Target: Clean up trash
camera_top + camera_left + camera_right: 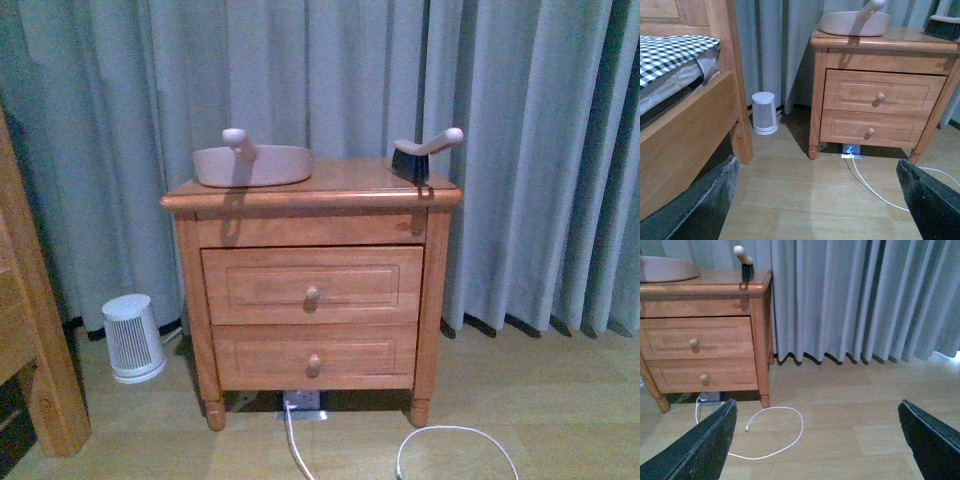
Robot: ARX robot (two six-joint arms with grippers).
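Note:
No crumpled white paper wad shows in any view; the trash is hidden or out of view. A pale pink-beige dustpan point(252, 163) lies on the left of the wooden nightstand's top point(340, 180), and a hand brush point(424, 155) with dark bristles and a pale handle lies on the right. The dustpan point(855, 21) and the brush point(744, 262) also show in the wrist views. My left gripper point(817, 200) is open and empty above the floor, low in front of the nightstand. My right gripper point(817, 440) is open and empty above the floor, to the nightstand's right. Neither arm shows in the front view.
The nightstand point(312, 290) has two shut drawers and stands against grey curtains point(540, 150). A small white heater point(132, 338) stands on the floor to its left, next to a wooden bed frame point(685, 130). A white cable point(772, 432) loops on the floor; a power strip point(851, 150) lies under the nightstand.

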